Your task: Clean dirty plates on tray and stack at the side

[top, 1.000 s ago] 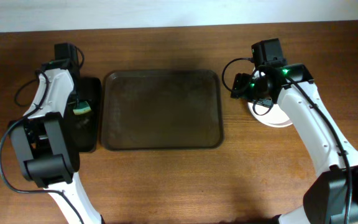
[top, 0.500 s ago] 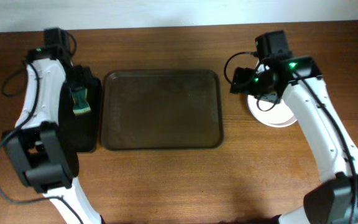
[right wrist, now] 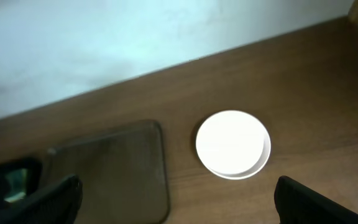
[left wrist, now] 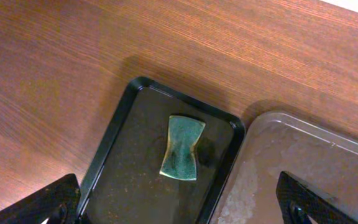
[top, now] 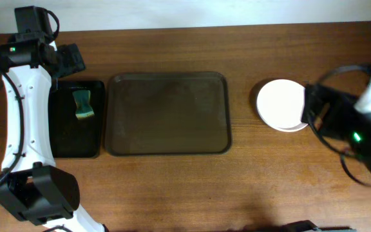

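Looking at a wood counter (top: 172, 187) with the big brown tray (top: 167, 113) dead centre, long side running left-right, nothing on it. Hugging its left end, a small black tray (top: 63, 138), with the left pincer (left wrist: 178, 205) spread wide up above. Off the right end, near but not touching: white plates (top: 281, 104) stacked, top one looking clean. Way closer to the right pincer (right wrist: 179, 202), also spread wide, stack ahead and a touch right in its own view. Tiny green sponge (top: 82, 105) lying in the black tray. Can't count the stack, and right arm just a blur overhead.
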You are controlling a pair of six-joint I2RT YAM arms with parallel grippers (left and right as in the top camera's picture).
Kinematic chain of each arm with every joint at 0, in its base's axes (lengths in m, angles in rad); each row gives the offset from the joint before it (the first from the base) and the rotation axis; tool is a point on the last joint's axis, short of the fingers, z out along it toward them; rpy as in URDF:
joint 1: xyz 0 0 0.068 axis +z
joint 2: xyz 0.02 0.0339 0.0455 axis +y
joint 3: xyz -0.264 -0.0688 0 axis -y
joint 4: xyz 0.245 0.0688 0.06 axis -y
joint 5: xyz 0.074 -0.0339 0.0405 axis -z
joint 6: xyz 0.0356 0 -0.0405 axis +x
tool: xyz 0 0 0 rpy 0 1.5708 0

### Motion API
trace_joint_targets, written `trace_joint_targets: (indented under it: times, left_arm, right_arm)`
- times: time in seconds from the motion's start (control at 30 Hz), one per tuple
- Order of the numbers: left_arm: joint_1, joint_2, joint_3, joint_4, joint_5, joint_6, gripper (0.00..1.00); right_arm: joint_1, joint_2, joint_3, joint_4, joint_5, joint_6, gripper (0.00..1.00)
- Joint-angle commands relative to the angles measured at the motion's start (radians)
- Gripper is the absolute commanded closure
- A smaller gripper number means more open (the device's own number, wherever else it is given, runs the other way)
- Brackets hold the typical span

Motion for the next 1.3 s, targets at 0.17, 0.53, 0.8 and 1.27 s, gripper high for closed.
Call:
trace_joint_targets:
  times: [0.17, 0.53, 0.8, 1.27]
  left_arm:
    - [0.001, 0.005, -0.001, 0.000, 0.006, 0.009, 0.01]
    - [0.001, 0.005, -0.001, 0.000, 0.006, 0.009, 0.01]
    - [0.001, 0.005, -0.001, 0.000, 0.006, 0.009, 0.01]
    - [0.001, 0.005, -0.001, 0.000, 0.006, 0.009, 0.01]
  right_arm:
    - [0.003, -0.074, 0.006, -0.017, 0.021, -0.010, 0.02]
    - [-0.085, -0.192, -0.266, 0.173, 0.066, -0.022, 0.02]
    - [-0.168, -0.624, -0.992, 0.732, -0.043, -0.219, 0.02]
    - [-0.174, -1.091, -1.691, 1.194, -0.120, -0.299, 0.02]
